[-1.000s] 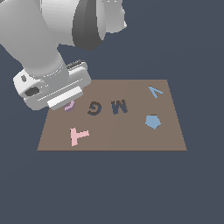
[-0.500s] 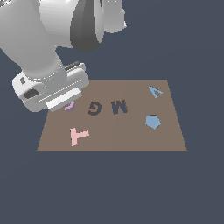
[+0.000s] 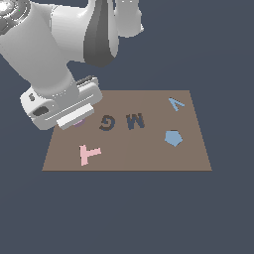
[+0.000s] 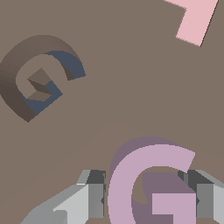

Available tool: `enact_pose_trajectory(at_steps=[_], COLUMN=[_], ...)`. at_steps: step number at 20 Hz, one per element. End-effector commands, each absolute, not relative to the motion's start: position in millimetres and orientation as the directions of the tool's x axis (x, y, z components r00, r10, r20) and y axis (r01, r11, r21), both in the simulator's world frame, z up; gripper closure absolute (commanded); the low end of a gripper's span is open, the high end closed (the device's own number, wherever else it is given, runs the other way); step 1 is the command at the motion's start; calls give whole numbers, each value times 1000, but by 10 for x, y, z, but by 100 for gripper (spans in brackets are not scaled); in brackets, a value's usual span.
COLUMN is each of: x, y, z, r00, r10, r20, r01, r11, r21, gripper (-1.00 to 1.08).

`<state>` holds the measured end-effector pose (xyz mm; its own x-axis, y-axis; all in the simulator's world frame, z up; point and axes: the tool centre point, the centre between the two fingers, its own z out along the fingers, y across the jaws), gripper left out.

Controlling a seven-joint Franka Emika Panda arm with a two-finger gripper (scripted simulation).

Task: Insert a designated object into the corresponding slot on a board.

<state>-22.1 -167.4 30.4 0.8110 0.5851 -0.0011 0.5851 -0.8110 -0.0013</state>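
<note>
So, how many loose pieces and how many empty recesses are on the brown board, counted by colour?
Pink or lilac pieces: 2, the lilac letter G block and pink letter T block.
Blue pieces: 2, the blue pentagon and blue angular piece.
Dark recesses: 2, G-shaped and M-shaped.
Total: 6.

All around there is just a flat, plain dark slate-blue backdrop (image 3: pixel 218 44), the same even tone above, below and to both sides in the exterior view, with no visible seam between floor and wall, lit softly and evenly with no hard shadows falling on it.
</note>
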Motion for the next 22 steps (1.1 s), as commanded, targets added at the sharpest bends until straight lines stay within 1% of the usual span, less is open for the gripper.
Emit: enact_pose_trajectory(at_steps=[1,22], x=[-216,-227], y=[-1675,-1638], z=[298,335], r00=[811,829], r10=[585,559], r20=[0,0], r01=[585,559], r11=[-811,-829], r21=[0,0], gripper=[108,108])
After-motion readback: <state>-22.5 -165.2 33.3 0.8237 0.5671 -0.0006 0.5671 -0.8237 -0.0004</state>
